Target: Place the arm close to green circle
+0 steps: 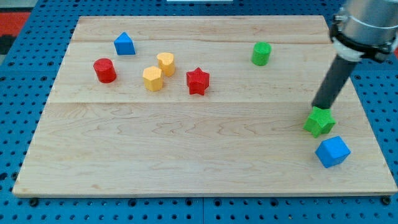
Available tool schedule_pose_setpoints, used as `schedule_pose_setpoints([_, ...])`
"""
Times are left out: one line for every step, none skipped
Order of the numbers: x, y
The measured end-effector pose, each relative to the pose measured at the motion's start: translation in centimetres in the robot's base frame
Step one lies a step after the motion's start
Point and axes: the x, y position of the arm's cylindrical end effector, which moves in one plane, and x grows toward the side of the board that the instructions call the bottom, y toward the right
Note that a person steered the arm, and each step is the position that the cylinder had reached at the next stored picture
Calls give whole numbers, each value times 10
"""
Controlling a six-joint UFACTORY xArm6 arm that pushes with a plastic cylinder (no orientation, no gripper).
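The green circle (261, 53) is a short green cylinder standing near the view's top, right of centre, on the wooden board (186, 149). My tip (317, 107) is at the view's right, touching the top edge of a green star (319, 121). The tip is well below and to the right of the green circle, with bare board between them. The dark rod runs up and right from the tip to the arm's silver body at the view's top right corner.
A blue cube (332, 152) lies just below the green star. At the view's upper left are a blue triangular block (124, 44), a red cylinder (105, 70), a yellow hexagon (152, 78), a yellow heart (165, 63) and a red star (198, 81).
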Motion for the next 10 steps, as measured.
schedule_pose_setpoints([-13,-11])
schedule_pose_setpoints([-29,-11])
schedule_pose_setpoints([-47,-11])
schedule_pose_setpoints([-54,-15])
schedule_pose_setpoints([-62,-17])
schedule_pose_setpoints([-77,-22])
schedule_pose_setpoints([-82,-25])
schedule_pose_setpoints([-83,-25])
schedule_pose_setpoints([-83,-25])
schedule_pose_setpoints([-83,-25])
